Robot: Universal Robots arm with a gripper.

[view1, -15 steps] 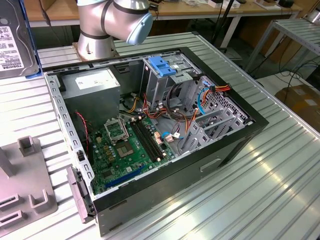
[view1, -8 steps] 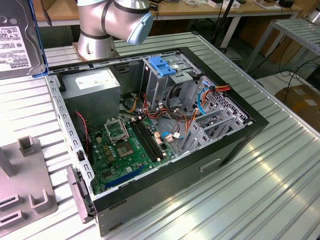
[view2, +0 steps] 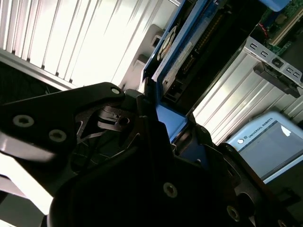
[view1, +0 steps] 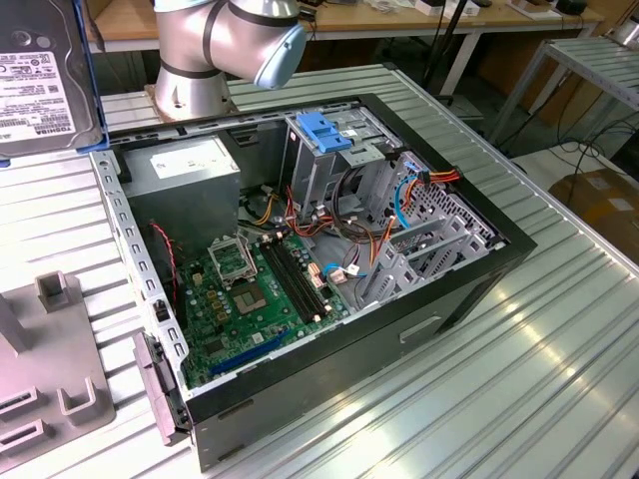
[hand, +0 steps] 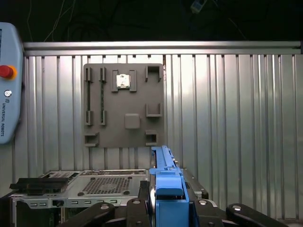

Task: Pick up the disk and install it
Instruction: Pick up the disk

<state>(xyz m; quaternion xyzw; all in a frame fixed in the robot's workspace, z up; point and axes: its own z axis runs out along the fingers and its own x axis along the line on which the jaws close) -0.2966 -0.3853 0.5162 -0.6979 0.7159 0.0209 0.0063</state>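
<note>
The jaws pinch the disk by its blue-framed edge, holding it on edge in the air above the ribbed metal worktop. In the exterior view it hangs at the exterior view's left, label showing, just beyond the open computer case.

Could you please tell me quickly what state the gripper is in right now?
Gripper: closed, holding the disk by its blue-bracketed edge.
</note>
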